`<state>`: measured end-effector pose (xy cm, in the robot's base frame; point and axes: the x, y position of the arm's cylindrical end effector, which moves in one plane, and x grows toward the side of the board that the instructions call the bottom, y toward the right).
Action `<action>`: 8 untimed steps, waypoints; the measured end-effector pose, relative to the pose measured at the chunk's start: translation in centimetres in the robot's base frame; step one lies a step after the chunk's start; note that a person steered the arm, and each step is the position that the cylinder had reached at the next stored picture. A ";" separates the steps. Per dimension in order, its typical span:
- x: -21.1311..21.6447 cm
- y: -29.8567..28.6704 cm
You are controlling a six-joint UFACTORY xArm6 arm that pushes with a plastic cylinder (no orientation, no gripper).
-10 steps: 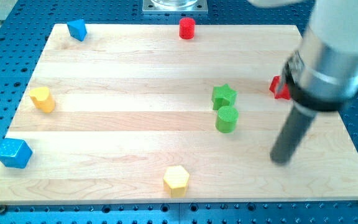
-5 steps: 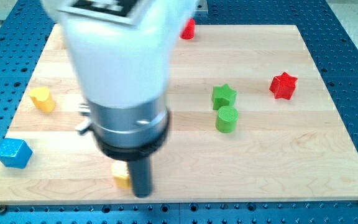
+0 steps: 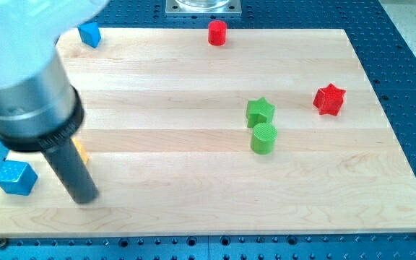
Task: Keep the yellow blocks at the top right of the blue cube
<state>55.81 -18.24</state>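
My tip [image 3: 85, 198] rested on the wooden desk [image 3: 193, 166], just right of the blue cube [image 3: 15, 178]; it carried no jaws. One yellow block [image 3: 81, 152], mostly hidden, peeked beside the rod.

place: lab | evidence: blue perforated bench [image 3: 410, 43]; wooden board [image 3: 193, 144]; metal arm base [image 3: 204, 6]

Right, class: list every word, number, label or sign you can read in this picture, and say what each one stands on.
None: no readable text shows anywhere.
The wooden board, the blue cube, the red star and the green cylinder are all plain.
My tip and its rod carry no marking either.
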 end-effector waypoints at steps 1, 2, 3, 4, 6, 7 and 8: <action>-7.5 -0.5; -10.7 1.4; -8.0 7.4; -6.0 9.2; -4.5 -2.2; -7.8 -4.1; -6.5 -5.0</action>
<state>49.31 -23.22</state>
